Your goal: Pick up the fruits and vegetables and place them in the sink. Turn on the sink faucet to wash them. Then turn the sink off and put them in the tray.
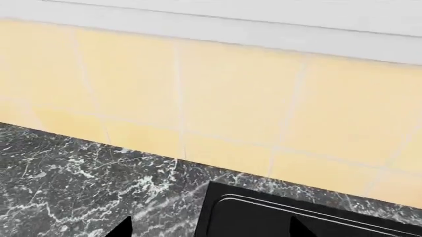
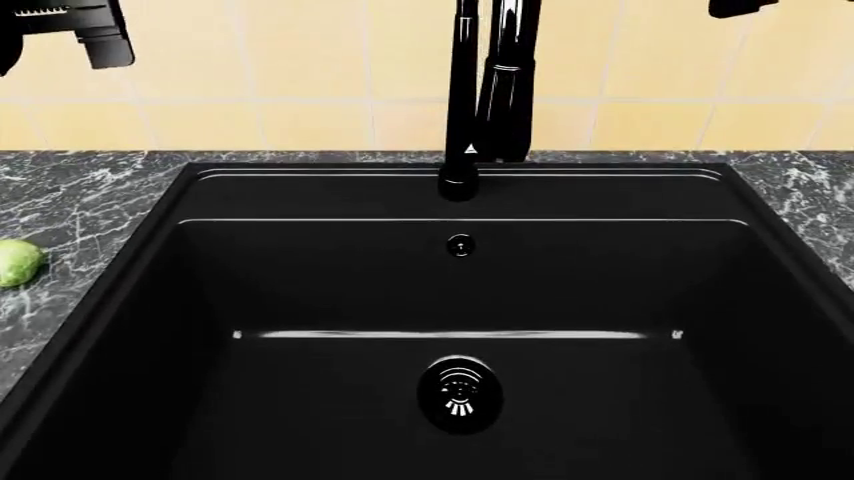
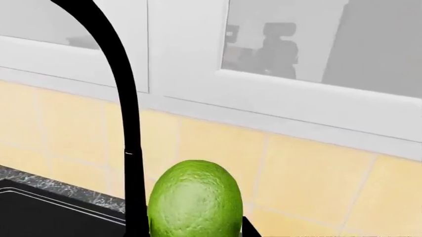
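above the sink (image 2: 200, 200), the right claw is gripping the lime (image 3: 194, 200). it is likely feeling firm, slick and roll-prone, so holding across its middle is suiting it. left claw (image 2: 54, 35): cannot tell.

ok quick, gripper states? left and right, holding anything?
Left gripper: raised over the counter, nothing seen in it; open or shut cannot be told.
Right gripper: shut on the lime, held up beside the faucet.

Black sink (image 2: 120, 330), yellow-green sprout (image 2: 16, 262)
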### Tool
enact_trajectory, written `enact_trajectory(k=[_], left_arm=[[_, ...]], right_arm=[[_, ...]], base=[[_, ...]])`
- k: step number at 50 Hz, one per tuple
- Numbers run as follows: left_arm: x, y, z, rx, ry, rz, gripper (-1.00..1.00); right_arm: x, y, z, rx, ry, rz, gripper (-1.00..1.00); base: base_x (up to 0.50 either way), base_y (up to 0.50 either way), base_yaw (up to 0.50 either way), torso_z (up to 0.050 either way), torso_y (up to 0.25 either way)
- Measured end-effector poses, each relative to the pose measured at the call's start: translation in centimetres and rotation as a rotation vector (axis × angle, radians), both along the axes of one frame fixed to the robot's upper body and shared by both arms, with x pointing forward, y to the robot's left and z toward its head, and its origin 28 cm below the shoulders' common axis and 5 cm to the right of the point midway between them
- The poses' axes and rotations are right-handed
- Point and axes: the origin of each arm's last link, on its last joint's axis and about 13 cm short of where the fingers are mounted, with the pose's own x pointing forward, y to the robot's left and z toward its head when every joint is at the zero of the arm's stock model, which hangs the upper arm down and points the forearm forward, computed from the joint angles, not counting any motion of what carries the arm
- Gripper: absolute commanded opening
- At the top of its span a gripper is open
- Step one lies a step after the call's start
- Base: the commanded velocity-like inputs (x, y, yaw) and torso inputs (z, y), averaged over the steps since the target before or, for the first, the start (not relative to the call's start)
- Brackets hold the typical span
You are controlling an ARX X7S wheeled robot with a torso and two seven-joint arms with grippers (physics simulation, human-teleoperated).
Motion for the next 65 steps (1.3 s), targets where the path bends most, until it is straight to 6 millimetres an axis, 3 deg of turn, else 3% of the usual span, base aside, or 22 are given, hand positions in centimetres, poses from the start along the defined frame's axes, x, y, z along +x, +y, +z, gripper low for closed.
enact_trajectory(k=[12,31,65], left_arm=[[1.2,2.9,-2.7,-0.064,0.099,0.115,1.0],[2.2,5.3,-6.9,-0.074,0.2,0.226,1.0],[2.7,6.4,-11.1,0.001,0.309,0.287,1.0]], right_arm=[[0.0,0.2,-0.2,-0.002,0.004,0.002,-1.0],[-0.3,0.1,-0.5,0.0,0.016,0.002,-1.0],[0.0,0.1,-1.3,0.005,0.038,0.0,-1.0]], base=[[0.0,0.0,0.0,0.0,0.0],[0.0,0.0,0.0,0.0,0.0],[0.0,0.0,0.0,0.0,0.0]])
